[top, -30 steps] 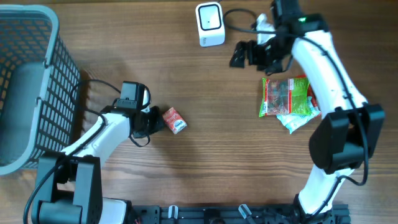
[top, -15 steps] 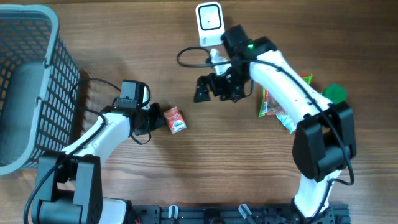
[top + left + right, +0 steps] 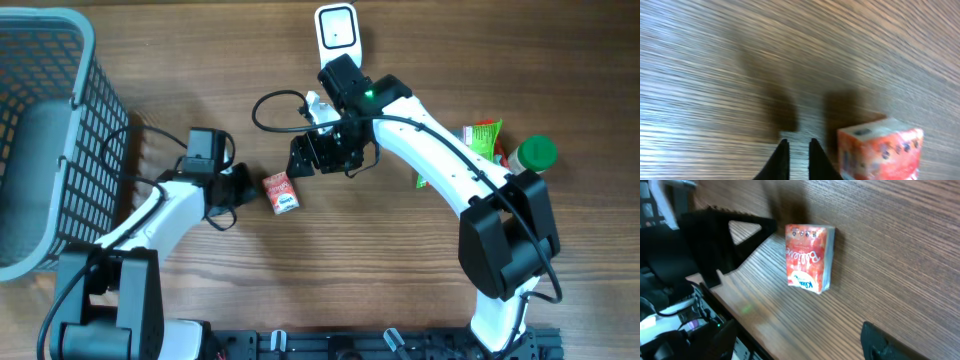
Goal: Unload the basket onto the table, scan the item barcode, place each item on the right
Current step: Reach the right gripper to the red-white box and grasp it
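A small red tissue pack [image 3: 281,192] lies flat on the wooden table, seen also in the left wrist view [image 3: 880,152] and the right wrist view [image 3: 809,257]. My left gripper [image 3: 240,186] rests just left of the pack, shut with nothing between its fingers [image 3: 782,161], and the pack sits beside its right finger. My right gripper [image 3: 300,160] hovers open just up and right of the pack, with its fingers [image 3: 885,342] spread wide and nothing held. The white barcode scanner [image 3: 338,38] stands at the table's far edge.
A grey wire basket [image 3: 45,130] fills the left side. A red-green snack bag [image 3: 482,136] and a green-capped bottle [image 3: 535,152] lie at the right, partly under the right arm. The right arm's black cable [image 3: 268,105] loops near its wrist.
The right arm has swung left from the snack bag to just beside the red pack, uncovering the green-capped bottle. The left gripper has drawn back slightly from the pack.
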Controlling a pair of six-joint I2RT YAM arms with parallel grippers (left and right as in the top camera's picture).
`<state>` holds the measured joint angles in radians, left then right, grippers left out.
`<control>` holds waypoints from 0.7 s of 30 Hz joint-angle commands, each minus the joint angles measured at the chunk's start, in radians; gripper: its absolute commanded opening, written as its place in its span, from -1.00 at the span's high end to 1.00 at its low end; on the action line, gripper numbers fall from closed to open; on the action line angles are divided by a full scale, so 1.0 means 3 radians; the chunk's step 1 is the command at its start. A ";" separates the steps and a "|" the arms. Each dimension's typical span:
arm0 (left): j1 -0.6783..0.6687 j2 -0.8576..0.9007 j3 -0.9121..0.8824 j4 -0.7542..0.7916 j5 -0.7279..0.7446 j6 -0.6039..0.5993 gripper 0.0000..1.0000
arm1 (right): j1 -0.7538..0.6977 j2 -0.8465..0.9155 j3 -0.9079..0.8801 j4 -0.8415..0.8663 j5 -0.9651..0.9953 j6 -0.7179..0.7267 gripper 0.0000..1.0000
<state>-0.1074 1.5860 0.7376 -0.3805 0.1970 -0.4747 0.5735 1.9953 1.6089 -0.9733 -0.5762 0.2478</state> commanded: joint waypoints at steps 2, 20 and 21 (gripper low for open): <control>0.0160 0.0018 -0.0014 -0.0028 -0.0327 0.0270 0.90 | 0.0037 -0.0009 -0.0367 0.0286 -0.0053 0.0043 -0.30; -0.0072 0.0020 -0.0015 -0.0104 -0.0977 0.0538 0.87 | 0.0262 0.0009 -0.0760 0.1288 0.0276 0.0058 0.02; -0.0072 0.0020 -0.0015 -0.0107 -0.0992 0.0539 0.87 | 0.0268 0.0017 -0.0760 0.1287 0.0276 0.0057 0.02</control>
<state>-0.1249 1.5860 0.7376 -0.4107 -0.0608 -0.3340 0.6483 1.9957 1.3933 -0.5903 -0.5243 0.2649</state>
